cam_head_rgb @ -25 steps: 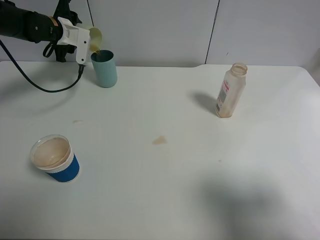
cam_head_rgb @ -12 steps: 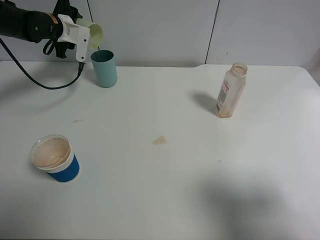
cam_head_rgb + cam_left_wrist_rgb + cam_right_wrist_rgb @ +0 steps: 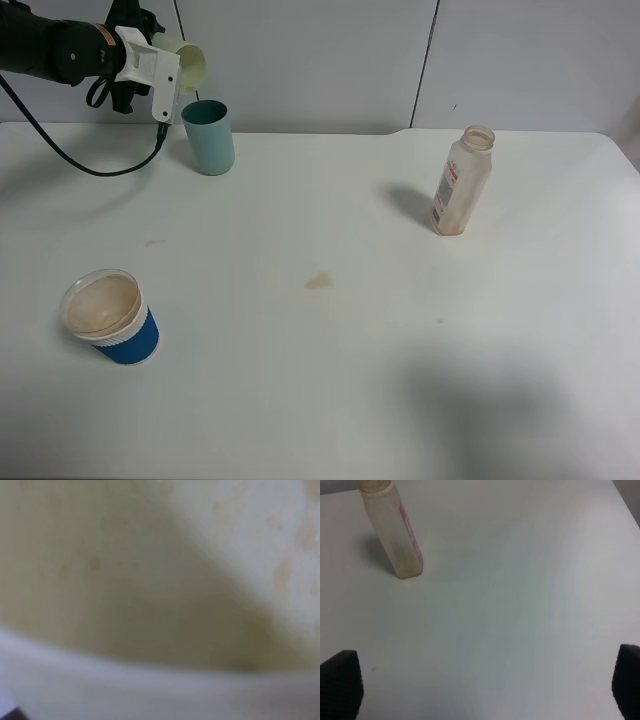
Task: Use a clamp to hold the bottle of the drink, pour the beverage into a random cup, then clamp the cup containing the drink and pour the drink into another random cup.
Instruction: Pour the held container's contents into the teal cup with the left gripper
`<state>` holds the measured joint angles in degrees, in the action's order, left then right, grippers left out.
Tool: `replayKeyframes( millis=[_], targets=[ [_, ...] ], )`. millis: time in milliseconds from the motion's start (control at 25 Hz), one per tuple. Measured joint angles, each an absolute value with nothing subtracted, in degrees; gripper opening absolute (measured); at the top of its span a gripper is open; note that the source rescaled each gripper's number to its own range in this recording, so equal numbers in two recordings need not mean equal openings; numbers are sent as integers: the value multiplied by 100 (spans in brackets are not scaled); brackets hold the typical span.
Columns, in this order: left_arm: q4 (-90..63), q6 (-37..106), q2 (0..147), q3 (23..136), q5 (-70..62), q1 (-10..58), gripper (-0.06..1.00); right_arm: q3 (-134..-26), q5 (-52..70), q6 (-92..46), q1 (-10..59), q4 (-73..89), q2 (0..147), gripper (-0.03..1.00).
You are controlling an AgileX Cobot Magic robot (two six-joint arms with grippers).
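My left gripper [image 3: 168, 72] is shut on a pale yellow cup [image 3: 190, 66], held tilted on its side just above and left of the teal cup [image 3: 209, 137] at the back left of the table. The left wrist view is filled by the yellow cup's inner wall [image 3: 150, 570]. The nearly empty clear bottle [image 3: 462, 181] stands upright and uncapped at the right; it also shows in the right wrist view [image 3: 395, 530]. My right gripper [image 3: 485, 680] is open and empty, its fingertips [image 3: 340, 680] well apart from the bottle. A blue-banded paper cup [image 3: 110, 317] stands at the front left.
A small brown spill [image 3: 319, 281] lies on the white table [image 3: 350, 380] near its middle, and a fainter stain [image 3: 153, 242] lies to the left. A black cable [image 3: 60, 150] hangs from the left arm over the table's back left.
The stream from the yellow cup into the teal cup has stopped. My left gripper has lifted the yellow cup slightly and tipped it further over.
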<state>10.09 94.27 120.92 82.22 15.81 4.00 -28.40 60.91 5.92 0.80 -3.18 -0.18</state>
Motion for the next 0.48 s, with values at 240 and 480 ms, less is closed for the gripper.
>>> replayKeyframes(
  millis=[240, 480],
  targets=[
    [1009, 9427, 12087, 8222, 1584, 400, 2, -2840, 6091, 592, 80, -318, -18, 100],
    [930, 9422, 12087, 8222, 1584, 400, 2, -2840, 6091, 592, 80, -318, -18, 100]
  ],
)
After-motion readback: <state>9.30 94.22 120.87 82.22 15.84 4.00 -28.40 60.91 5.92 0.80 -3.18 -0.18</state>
